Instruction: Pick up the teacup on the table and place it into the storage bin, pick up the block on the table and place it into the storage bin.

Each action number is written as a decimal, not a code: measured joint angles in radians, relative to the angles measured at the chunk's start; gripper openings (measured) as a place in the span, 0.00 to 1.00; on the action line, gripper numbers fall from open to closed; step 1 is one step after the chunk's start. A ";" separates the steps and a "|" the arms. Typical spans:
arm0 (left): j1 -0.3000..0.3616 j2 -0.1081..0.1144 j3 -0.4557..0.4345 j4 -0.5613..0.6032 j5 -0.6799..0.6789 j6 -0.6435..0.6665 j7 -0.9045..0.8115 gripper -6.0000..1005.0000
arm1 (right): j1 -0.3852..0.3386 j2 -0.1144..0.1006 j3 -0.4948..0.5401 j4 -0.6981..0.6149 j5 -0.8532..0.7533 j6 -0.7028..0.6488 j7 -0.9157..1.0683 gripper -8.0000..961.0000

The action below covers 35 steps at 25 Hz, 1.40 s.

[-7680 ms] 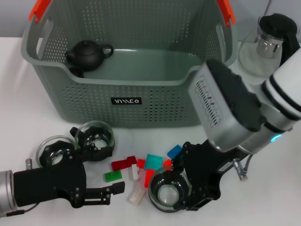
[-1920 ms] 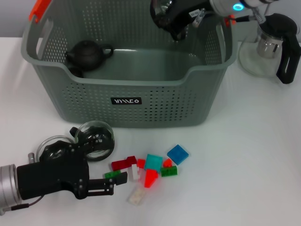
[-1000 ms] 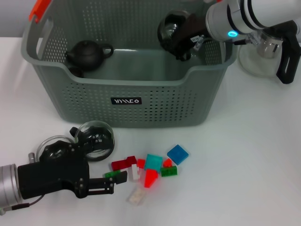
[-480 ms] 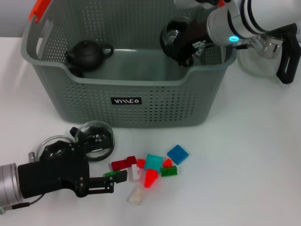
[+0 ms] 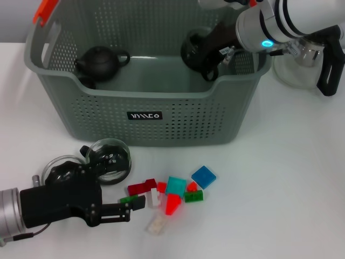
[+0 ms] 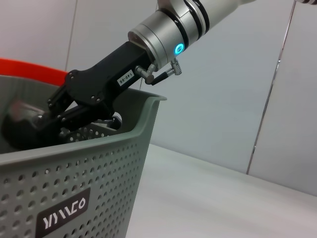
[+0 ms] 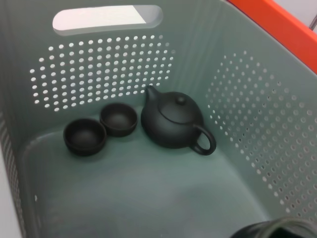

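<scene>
Tipping sideways inside storage bin (image 5: 161,110), teacup (image 5: 195,47) w/ right gripper (image 5: 207,53).

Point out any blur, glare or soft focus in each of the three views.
Head view: sharp; highlights glint on the glass teacups. Left wrist view: the teacup in the right gripper is smeared, and the storage bin wall close by looks soft. Right wrist view: crisp on the black teapot; blurred dark rim at the edge.

Storage bin (image 5: 178,116) perforated matt plastic; teapot (image 7: 173,121) matt black.
</scene>
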 joint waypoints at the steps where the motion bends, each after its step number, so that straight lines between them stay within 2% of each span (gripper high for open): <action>1: 0.000 0.000 0.000 0.000 0.000 0.000 0.000 0.93 | 0.000 0.000 0.000 0.000 0.000 -0.001 0.000 0.16; 11: 0.002 0.000 0.000 0.000 0.000 0.000 -0.002 0.93 | 0.001 0.002 -0.001 -0.025 -0.001 -0.016 0.007 0.36; 17: 0.002 0.000 -0.002 0.000 0.000 0.000 -0.003 0.93 | -0.057 0.002 -0.003 -0.188 0.008 -0.051 0.040 0.62; 23: 0.002 0.000 -0.020 0.001 0.000 0.000 -0.002 0.93 | -0.146 0.003 -0.006 -0.382 0.091 -0.105 0.054 0.64; 29: 0.002 0.001 -0.024 0.003 0.001 0.001 -0.003 0.93 | -0.291 0.003 -0.018 -0.571 0.266 -0.141 -0.027 0.66; 35: 0.002 0.002 -0.025 0.005 0.001 0.006 -0.004 0.93 | -0.411 -0.001 0.004 -0.662 0.463 -0.238 -0.149 0.68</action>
